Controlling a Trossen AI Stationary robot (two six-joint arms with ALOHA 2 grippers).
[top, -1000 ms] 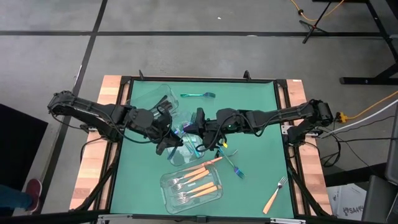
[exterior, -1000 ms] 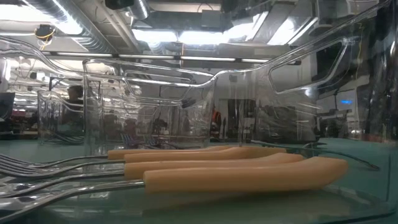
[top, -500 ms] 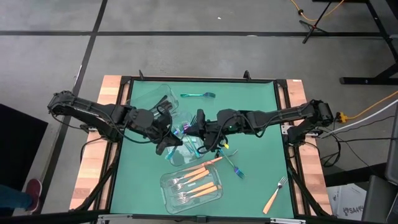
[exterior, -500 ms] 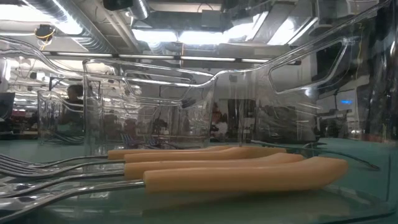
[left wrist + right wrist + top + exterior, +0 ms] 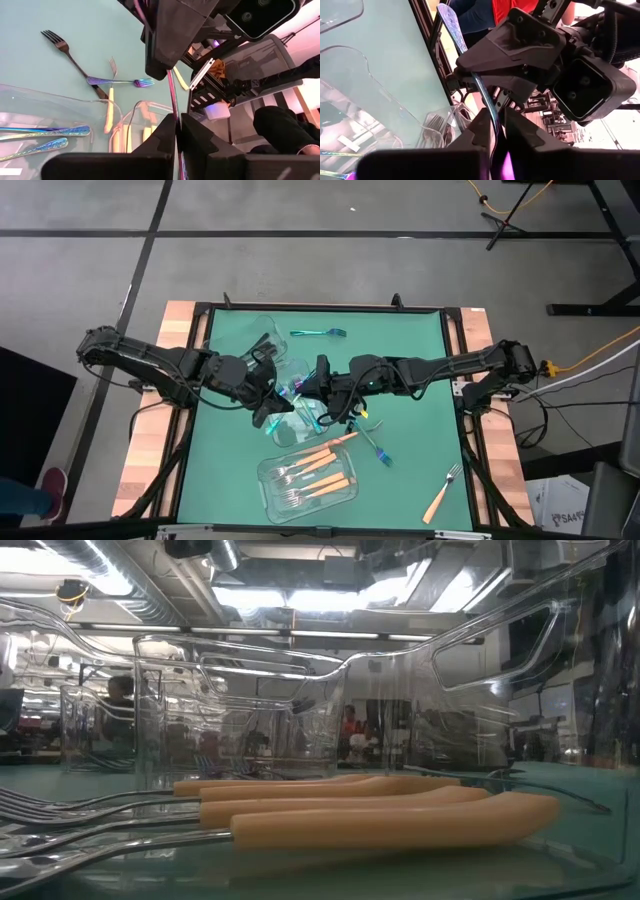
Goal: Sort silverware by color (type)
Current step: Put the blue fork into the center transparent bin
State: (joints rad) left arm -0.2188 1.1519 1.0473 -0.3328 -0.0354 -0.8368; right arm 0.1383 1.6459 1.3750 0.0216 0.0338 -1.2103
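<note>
Green-matted table (image 5: 420, 370) on a concrete floor, looked down on. Found left gripper (image 5: 271, 404) and right gripper (image 5: 318, 385) meeting tip to tip mid-table, just over the middle clear container (image 5: 288, 432). Saw one iridescent utensil (image 5: 298, 389) spanning the two. Confirmed in left wrist view: own left fingers (image 5: 197, 137) pinched nearly closed on the slim shaft, opposite claw loosening on the same shaft further up. Confirmed in right wrist view too: right fingers (image 5: 480, 127) opening slightly around the shaft, patterned handle end sticking out past the opposite claw. Compared with a second ago: noted only a slight shift of the left gripper as it closed, no other piece shifted. Judged as a mid-air handover, right side just releasing, utensil likely bound for the middle container. Counted orange-handled forks (image 5: 318, 470) already in the near container (image 5: 268, 483), black forks (image 5: 262, 344) in the far one. Logged as unsorted: a loose orange-handled fork (image 5: 443, 492), a teal utensil (image 5: 318, 333), an iridescent fork (image 5: 376, 446) on the mat.
</note>
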